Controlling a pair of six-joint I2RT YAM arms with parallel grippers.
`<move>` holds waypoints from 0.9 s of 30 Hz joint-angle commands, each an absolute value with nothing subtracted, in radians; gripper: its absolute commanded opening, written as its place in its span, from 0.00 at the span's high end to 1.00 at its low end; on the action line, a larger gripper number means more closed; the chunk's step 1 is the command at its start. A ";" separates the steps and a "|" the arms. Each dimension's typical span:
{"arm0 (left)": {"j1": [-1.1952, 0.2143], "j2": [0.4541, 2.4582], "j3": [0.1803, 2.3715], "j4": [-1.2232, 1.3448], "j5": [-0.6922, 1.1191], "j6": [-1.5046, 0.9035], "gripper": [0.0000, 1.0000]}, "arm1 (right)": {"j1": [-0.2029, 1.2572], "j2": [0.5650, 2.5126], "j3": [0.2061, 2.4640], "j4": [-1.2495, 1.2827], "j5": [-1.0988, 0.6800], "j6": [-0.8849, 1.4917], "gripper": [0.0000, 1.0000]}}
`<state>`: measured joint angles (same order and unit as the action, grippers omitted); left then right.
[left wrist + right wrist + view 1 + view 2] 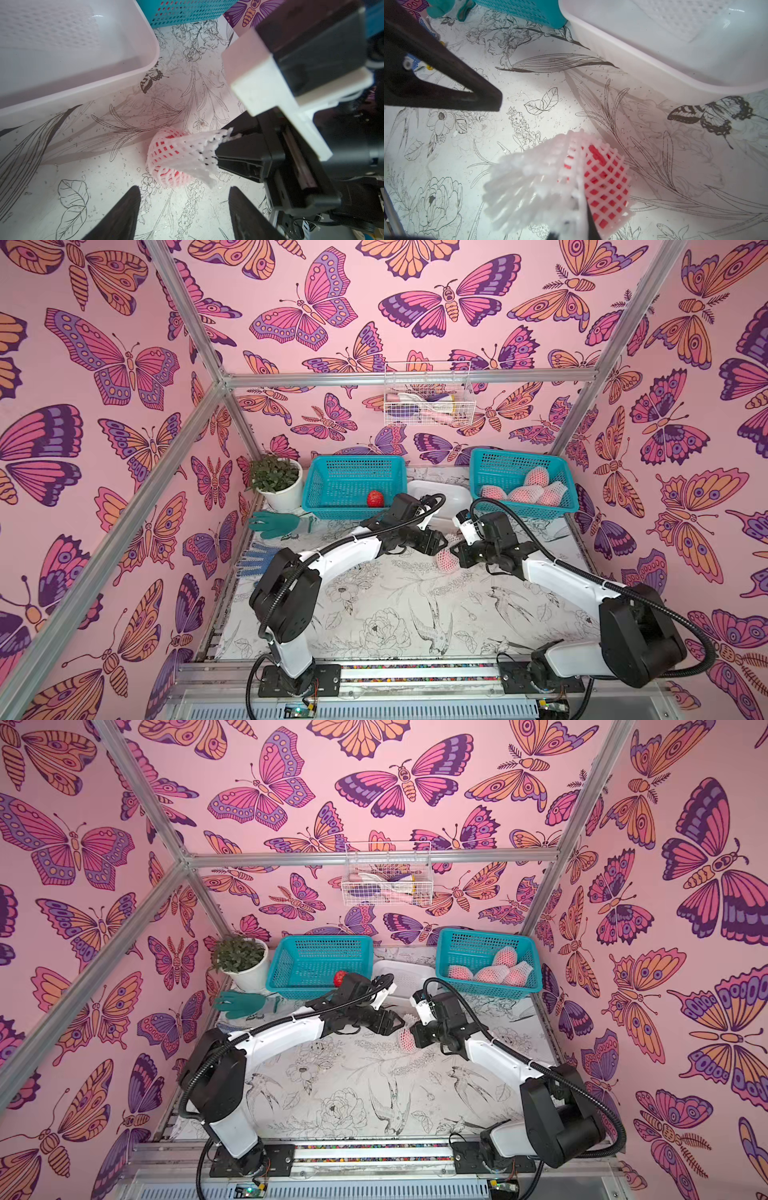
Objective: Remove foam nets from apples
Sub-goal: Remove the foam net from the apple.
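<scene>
Flower-printed tabletop [93, 166] bears a firm apple [164, 148] in a soft-looking, stretchy foam net [182, 151], sensibly pinched at its loose tail by the right end effector [222, 145], left end effector [184, 199] spread.

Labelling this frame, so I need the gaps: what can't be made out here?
Right gripper, tips: right wrist view, buried behind the bunched foam net.
Apple: top views, partly covered by both arms.
White tub contents: top views, left arm overlaps it; wrist views crop it.
Wire basket items: top views, too small.
</scene>
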<state>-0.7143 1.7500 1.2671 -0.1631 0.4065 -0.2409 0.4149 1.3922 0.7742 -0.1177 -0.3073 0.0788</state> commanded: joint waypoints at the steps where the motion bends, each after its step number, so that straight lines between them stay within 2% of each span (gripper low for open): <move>1: -0.716 1.728 1.236 -0.202 0.392 -0.181 0.31 | 0.421 1.370 0.797 -0.118 -0.314 0.092 1.00; 4: -0.716 1.737 1.232 -0.212 0.424 -0.157 0.40 | 0.421 1.344 0.788 -0.078 -0.317 0.117 1.00; 7: -0.716 1.754 1.236 -0.223 0.434 -0.144 0.43 | 0.421 1.343 0.785 -0.062 -0.323 0.134 1.00; 14: -0.718 1.805 1.274 -0.223 0.450 -0.110 0.36 | 0.421 1.358 0.792 -0.057 -0.350 0.127 1.00; 27: -0.716 1.770 1.248 -0.218 0.382 -0.109 0.36 | 0.417 1.333 0.812 -0.101 -0.252 0.118 1.00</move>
